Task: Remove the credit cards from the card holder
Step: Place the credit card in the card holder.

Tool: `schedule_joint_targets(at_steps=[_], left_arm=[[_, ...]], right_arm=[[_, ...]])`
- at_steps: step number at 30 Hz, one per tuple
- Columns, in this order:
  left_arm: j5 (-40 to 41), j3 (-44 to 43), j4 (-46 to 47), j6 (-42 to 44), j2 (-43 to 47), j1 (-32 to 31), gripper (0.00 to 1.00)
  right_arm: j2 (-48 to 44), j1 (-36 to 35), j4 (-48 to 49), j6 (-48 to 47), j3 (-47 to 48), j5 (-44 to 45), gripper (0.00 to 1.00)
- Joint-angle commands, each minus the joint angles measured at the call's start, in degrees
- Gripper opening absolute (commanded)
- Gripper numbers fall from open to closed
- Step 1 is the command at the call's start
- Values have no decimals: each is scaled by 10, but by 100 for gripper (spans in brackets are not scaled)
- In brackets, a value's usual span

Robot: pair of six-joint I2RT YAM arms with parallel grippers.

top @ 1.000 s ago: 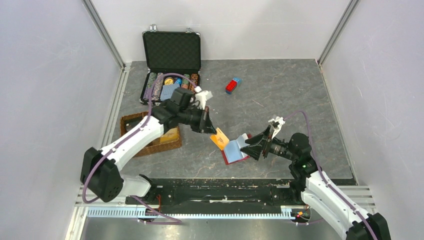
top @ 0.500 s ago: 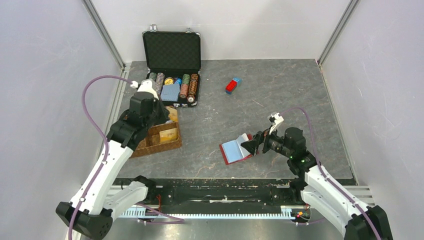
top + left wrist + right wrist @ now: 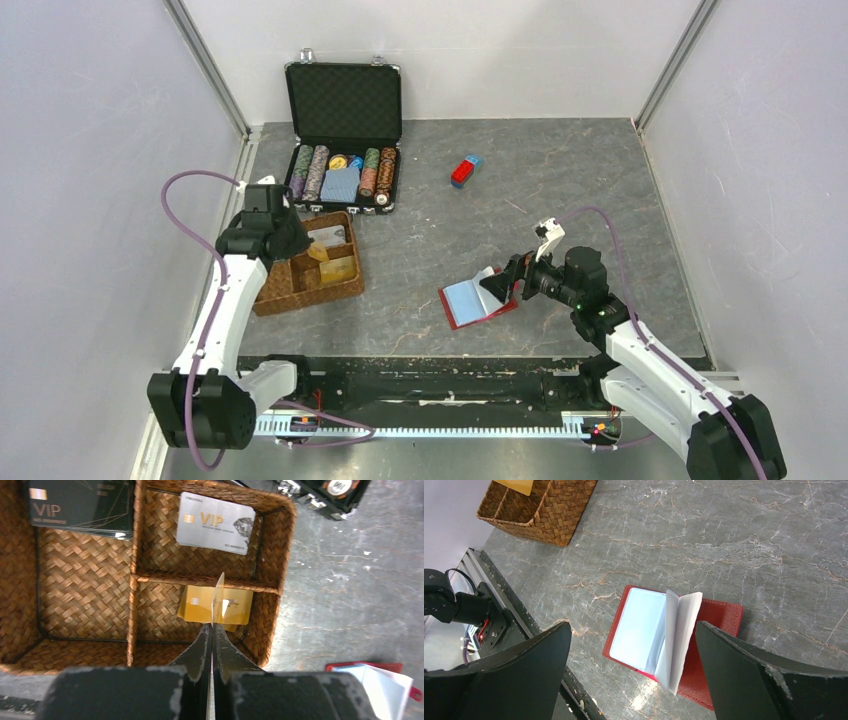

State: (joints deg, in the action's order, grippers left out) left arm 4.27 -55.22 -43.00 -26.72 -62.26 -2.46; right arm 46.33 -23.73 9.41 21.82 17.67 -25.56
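Grey marbled counter [image 3: 580, 190]; under the left pincer [image 3: 211, 630], a wicker basket [image 3: 272, 555]; the dark red card holder [image 3: 721, 617] lies open, pale sleeves fanned, beneath the wide-spread right pincer [image 3: 631, 626]; the left pincer clamps one pale credit card [image 3: 218, 597] edge-on, apparently depositing it; next, release it above the gold cards [image 3: 195, 607].

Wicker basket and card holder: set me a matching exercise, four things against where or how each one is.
1 silver card
2 black cards
3 card holder
4 left tool

a open on the table
b shut on an edge-on credit card
c basket, large compartment
d small compartment neighbouring the gold cards

Pairs: 1-d, 2-c, 3-a, 4-b
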Motion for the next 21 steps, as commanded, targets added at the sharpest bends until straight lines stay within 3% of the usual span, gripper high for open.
schedule_joint_targets(at_steps=[1, 7, 21], left_arm=[[-96, 17, 11, 29, 5, 24, 2], [-127, 28, 10, 33, 6, 60, 2], [-100, -3, -64, 25, 65, 60, 2]], right_arm=[[11, 1, 26, 1, 29, -5, 97], [16, 1, 33, 4, 30, -18, 97], [-13, 1, 18, 1, 24, -26, 97]])
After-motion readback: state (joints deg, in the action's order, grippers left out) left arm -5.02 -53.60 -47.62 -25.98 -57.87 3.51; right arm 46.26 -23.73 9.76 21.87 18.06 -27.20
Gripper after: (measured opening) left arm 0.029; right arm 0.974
